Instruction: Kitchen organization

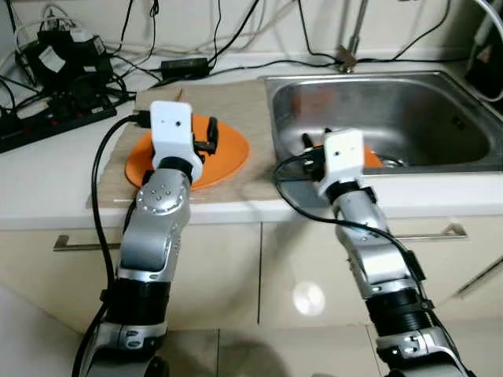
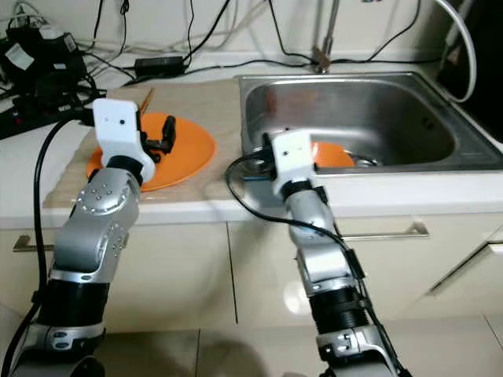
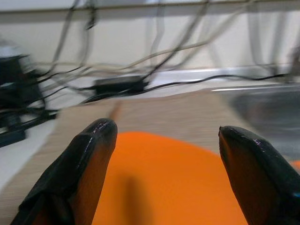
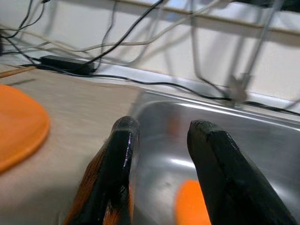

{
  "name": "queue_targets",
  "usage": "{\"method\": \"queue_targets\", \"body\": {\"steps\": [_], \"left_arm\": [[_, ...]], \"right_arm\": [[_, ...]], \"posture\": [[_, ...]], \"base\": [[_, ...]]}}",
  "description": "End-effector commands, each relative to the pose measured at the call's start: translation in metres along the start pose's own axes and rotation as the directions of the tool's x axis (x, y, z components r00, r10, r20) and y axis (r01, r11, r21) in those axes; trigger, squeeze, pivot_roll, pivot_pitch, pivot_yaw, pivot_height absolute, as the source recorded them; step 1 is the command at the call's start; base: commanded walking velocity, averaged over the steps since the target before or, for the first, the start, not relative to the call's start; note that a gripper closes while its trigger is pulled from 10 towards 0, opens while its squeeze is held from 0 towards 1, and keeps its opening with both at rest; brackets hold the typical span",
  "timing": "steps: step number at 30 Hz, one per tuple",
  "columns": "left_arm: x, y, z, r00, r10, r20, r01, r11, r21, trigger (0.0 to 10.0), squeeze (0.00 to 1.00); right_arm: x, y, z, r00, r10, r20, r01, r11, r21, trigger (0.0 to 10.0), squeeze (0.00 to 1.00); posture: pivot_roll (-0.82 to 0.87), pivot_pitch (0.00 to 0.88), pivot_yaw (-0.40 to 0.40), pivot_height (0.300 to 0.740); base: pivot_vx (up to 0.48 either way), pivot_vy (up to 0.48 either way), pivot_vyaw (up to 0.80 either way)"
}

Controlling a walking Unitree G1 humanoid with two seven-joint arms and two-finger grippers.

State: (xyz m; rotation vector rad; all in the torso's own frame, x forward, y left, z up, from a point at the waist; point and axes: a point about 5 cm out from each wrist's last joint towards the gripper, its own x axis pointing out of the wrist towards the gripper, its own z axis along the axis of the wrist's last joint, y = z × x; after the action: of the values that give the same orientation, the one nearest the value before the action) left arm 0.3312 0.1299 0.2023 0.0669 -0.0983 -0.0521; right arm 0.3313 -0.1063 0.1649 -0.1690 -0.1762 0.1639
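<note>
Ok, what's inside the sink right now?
In the sink, an orange plate lies near the front left, partly hidden behind the right gripper, whose open fingers sit at the sink's front-left corner. The basin floor under the plate is covered.

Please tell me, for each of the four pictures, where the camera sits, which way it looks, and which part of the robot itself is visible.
Left eye view: on the head, looking forward and down at the counter, sink and orange plate; both silver arms show.
Right eye view: the head's other eye, same scene.
Left wrist view: looks along the open left gripper over the plate toward the wall cables.
Right wrist view: looks along the open right gripper into the sink.
Both wrist views share the plate and the black adapter.
</note>
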Motion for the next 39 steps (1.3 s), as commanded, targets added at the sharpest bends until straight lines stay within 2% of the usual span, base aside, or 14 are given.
{"method": "queue_targets", "body": {"steps": [1,13,19,20,24,30,39], "left_arm": [[-0.001,0.006,0.001,1.0,0.021,0.002,-0.021,1.0,0.005,10.0,0.0],[0.0,0.005,-0.001,0.999,0.029,-0.015,-0.029,1.0,0.001,10.0,0.0],[0.004,0.007,-0.002,0.999,0.017,-0.044,-0.016,0.999,0.033,10.0,0.0],[0.006,0.004,-0.004,0.997,-0.009,-0.073,0.014,0.998,0.06,10.0,0.0],[0.013,0.002,-0.005,0.988,-0.083,-0.127,0.092,0.993,0.071,10.0,0.0],[0.018,-0.003,-0.003,0.977,-0.151,-0.151,0.164,0.984,0.076,10.0,0.0],[0.039,0.011,-0.001,0.972,-0.141,-0.186,0.16,0.983,0.093,10.0,0.0]], "right_arm": [[0.001,0.01,0.003,0.999,0.032,0.01,-0.032,0.999,-0.006,10.0,0.0],[0.002,0.01,0.004,0.999,0.035,0.022,-0.035,0.999,-0.015,10.0,0.0],[0.002,0.01,0.004,0.999,0.032,0.025,-0.032,0.999,-0.014,10.0,0.0],[0.002,0.01,0.004,0.999,0.033,0.026,-0.032,0.999,-0.013,10.0,0.0],[0.003,0.011,0.005,0.999,0.033,0.029,-0.032,0.999,-0.01,10.0,0.0],[0.004,0.009,0.008,0.999,0.016,0.043,-0.016,1.0,-0.011,10.0,0.0],[0.003,0.005,0.006,0.999,0.001,0.041,0.0,1.0,-0.017,10.0,0.0]], "posture": [[0.02,0.0,0.038,0.715],[0.02,0.0,0.038,0.715],[0.02,0.0,0.039,0.715],[0.02,0.0,0.039,0.715],[0.03,0.0,0.042,0.715],[0.02,0.0,0.05,0.715],[0.01,0.0,0.056,0.715]], "base": [[0.0,0.0,0.0],[0.0,0.0,0.0],[0.0,0.0,0.0],[0.0,0.0,0.0],[0.0,0.0,0.0],[0.0,0.0,0.0],[0.0,0.0,0.0]]}}
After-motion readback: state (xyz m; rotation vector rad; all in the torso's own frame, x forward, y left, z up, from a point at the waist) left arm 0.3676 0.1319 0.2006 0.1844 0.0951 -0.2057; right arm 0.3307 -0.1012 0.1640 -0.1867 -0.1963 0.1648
